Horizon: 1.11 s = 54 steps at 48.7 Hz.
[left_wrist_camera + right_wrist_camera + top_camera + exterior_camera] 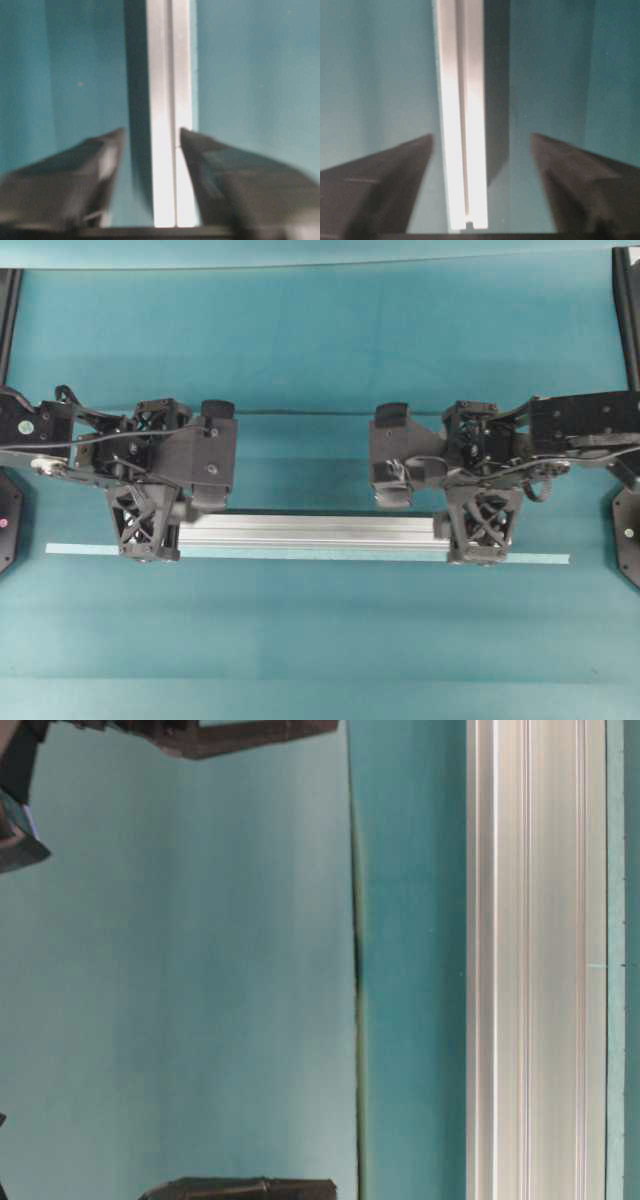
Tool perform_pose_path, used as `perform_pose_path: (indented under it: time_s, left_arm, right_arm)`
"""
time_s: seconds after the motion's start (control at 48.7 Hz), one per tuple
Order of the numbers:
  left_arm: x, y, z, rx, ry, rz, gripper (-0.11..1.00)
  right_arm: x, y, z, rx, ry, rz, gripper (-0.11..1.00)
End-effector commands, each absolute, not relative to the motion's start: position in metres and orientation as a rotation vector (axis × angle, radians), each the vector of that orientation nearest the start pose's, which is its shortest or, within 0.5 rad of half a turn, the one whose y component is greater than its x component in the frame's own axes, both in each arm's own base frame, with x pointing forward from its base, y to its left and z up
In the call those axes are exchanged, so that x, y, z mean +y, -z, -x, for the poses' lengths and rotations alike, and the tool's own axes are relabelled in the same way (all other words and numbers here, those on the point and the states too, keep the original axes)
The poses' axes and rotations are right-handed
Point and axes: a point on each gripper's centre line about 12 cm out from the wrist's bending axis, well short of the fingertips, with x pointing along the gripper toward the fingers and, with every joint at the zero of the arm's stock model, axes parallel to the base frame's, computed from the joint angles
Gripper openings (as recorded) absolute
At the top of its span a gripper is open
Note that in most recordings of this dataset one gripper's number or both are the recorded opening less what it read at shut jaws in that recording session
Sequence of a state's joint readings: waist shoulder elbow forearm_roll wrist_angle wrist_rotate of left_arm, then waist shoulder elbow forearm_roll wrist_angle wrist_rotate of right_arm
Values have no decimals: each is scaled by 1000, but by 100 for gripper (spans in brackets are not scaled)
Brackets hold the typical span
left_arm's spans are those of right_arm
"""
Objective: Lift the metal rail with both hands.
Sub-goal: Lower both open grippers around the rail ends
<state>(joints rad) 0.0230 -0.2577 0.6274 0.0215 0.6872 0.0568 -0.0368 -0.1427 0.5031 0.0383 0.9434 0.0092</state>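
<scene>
The metal rail [310, 530] is a long grooved silver bar lying crosswise on the teal surface, its front edge along a thin pale tape strip [520, 559]. My left gripper [150, 538] points down over the rail's left end, and my right gripper [483, 540] over its right end. In the left wrist view the rail [167, 100] runs between the open fingers of the left gripper [152, 131]; one fingertip is at the rail's edge, the other stands apart. In the right wrist view the right gripper [482, 135] is wide open around the rail [462, 100], clear of both fingers.
Black arm bases sit at the left edge [8, 520] and right edge [628, 535]. Dark frame posts stand at the far corners. A seam [300, 412] crosses the teal mat behind the arms. The table-level view shows the rail [535, 960] close up.
</scene>
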Motion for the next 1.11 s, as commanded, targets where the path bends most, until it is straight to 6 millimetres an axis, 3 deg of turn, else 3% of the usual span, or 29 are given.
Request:
perform_pose_path:
  time_s: [0.0, 0.082, 0.164, 0.369, 0.636, 1.087]
  left_arm:
    - [5, -226, -320, 1014, 20, -81, 72]
    - [3, -221, -320, 1022, 18, -71, 91]
    - [2, -220, -320, 1026, 20, -71, 99]
    - [4, -213, -320, 1046, 10, -57, 99]
    - [4, -187, -319, 1091, -14, -13, 99]
    - [6, -156, -317, 1083, -33, 15, 99]
  right_arm:
    - [-9, -208, -333, 1284, 45, -79, 94]
    - [-10, -207, -333, 1271, 49, -82, 96]
    - [-9, -204, -332, 1267, 50, -84, 95]
    - [1, -194, -328, 1274, 35, -80, 96]
    - [7, -179, -328, 1264, 38, -93, 96]
    - [9, -138, -333, 1298, 33, -82, 96]
